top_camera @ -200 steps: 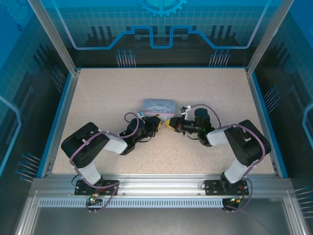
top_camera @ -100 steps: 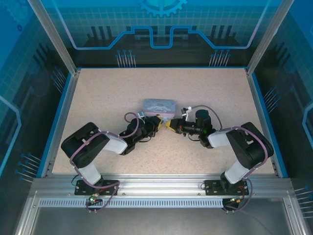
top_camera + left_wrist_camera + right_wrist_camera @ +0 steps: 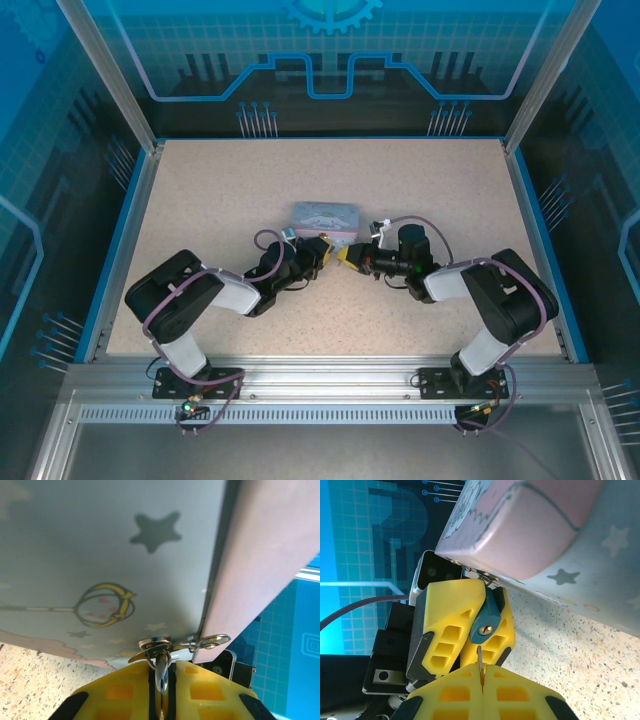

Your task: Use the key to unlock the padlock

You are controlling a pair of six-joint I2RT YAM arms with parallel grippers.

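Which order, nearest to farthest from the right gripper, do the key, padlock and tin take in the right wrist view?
1. Key, pinched in the right gripper, bottom centre.
2. Padlock, just above the key's tip.
3. Tin, upper right, beyond the padlock.

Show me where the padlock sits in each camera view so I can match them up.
Top external: too small to make out, where the left gripper and right gripper meet, just before the tin.
Left wrist: padlock shackle at bottom centre, between yellow fingers, under the tin's hasp.
Right wrist: teal body at centre, just above the key.
Shared landmark: the star-printed tin.
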